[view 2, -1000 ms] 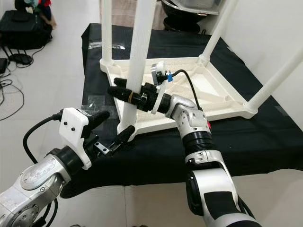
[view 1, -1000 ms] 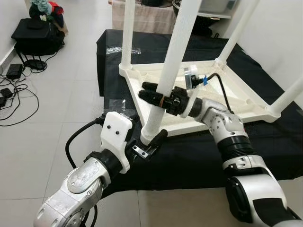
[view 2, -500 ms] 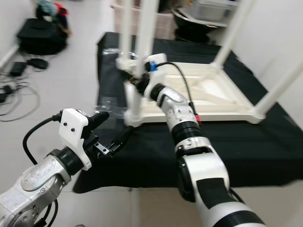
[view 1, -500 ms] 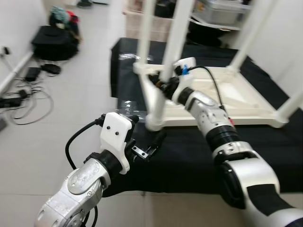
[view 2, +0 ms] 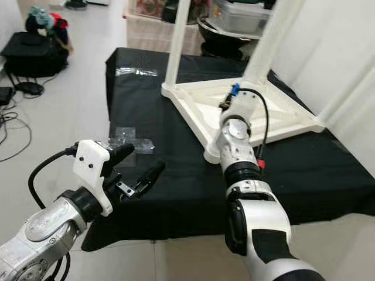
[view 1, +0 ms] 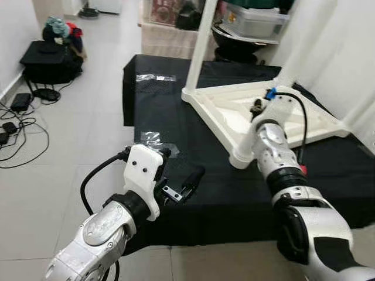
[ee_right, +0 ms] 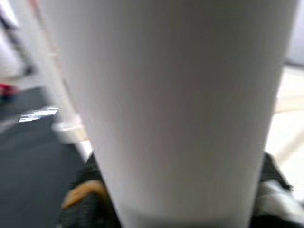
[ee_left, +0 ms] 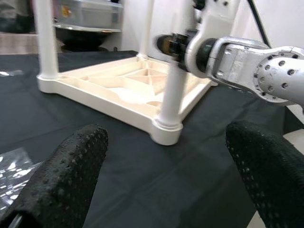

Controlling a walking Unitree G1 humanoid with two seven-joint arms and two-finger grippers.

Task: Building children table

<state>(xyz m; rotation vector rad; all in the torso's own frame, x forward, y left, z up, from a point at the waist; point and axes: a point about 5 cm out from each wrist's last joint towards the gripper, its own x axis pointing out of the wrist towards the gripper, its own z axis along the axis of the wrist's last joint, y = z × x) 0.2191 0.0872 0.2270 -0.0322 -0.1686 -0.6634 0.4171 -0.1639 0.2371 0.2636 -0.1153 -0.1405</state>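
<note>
The white children's table (view 1: 228, 120) lies upside down on a black cloth (view 1: 170, 111), with its legs pointing up. My right gripper (ee_left: 175, 45) is shut around the leg (ee_left: 172, 97) that rises from the table's near corner (view 1: 241, 157). In the right wrist view that leg (ee_right: 175, 95) is seen very close, with a black finger (ee_right: 83, 202) on either side of it. Down at the left, my left gripper (view 1: 181, 168) hangs open over the cloth's front edge. It holds nothing and is well apart from the near corner.
Clear tape is stuck on the cloth just beyond the left gripper, and more at the far side. A black bag with clothes (view 1: 50, 52) and cables (view 1: 14, 120) are on the floor to the left. Boxes and a bin (view 1: 252, 17) stand behind the table.
The table has swung to the right across the cloth with my right gripper still on its near leg. The near corner is now away from my left gripper. The camera also shifted.
</note>
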